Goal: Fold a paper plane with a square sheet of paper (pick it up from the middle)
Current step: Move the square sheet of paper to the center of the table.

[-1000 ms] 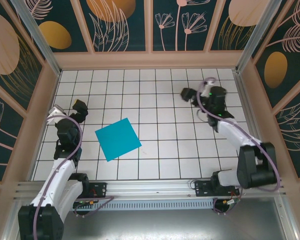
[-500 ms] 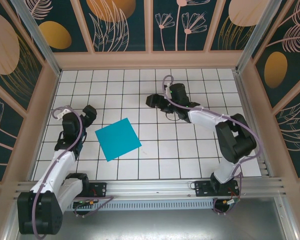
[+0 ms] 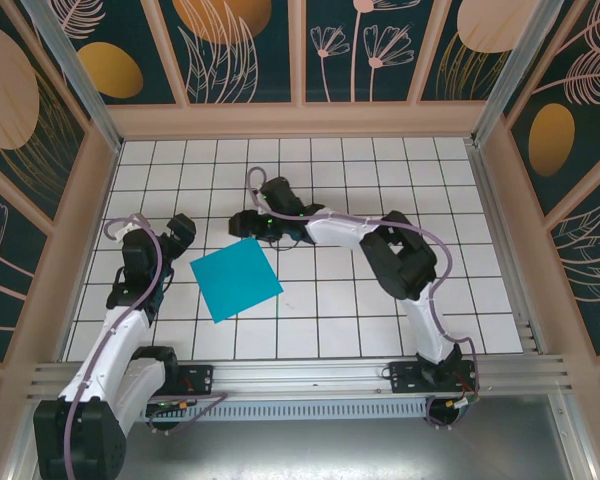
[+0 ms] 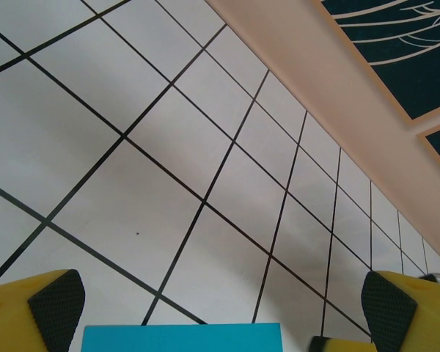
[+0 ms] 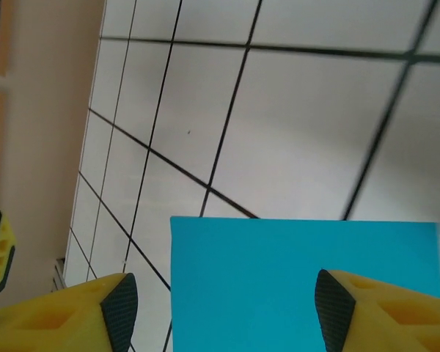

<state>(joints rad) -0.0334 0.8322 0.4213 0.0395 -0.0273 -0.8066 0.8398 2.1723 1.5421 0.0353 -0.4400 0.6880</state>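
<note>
We see the white tiled table (image 3: 380, 300), enclosed by wooden-framed walls (image 3: 240, 50) with dark floral panels. The right arm (image 3: 360, 232) reaches across the table towards the left; the left arm (image 3: 120, 320) extends forward along the left side.

The square sheet of paper (image 3: 236, 279) lies flat and unfolded on the tiles, left of centre, turned corner-forward, between the two grippers.

The right gripper (image 3: 242, 226) is just beside the sheet's far corner. In its wrist view (image 5: 227, 306) we find the fingers apart and grasping nothing, with the sheet's edge (image 5: 301, 279) below them.

The left gripper (image 3: 180, 230) is near the sheet's left corner, not touching it. Its jaws are spread wide and released (image 4: 221, 302), with the sheet (image 4: 182, 338) at the lower edge of its wrist view.
</note>
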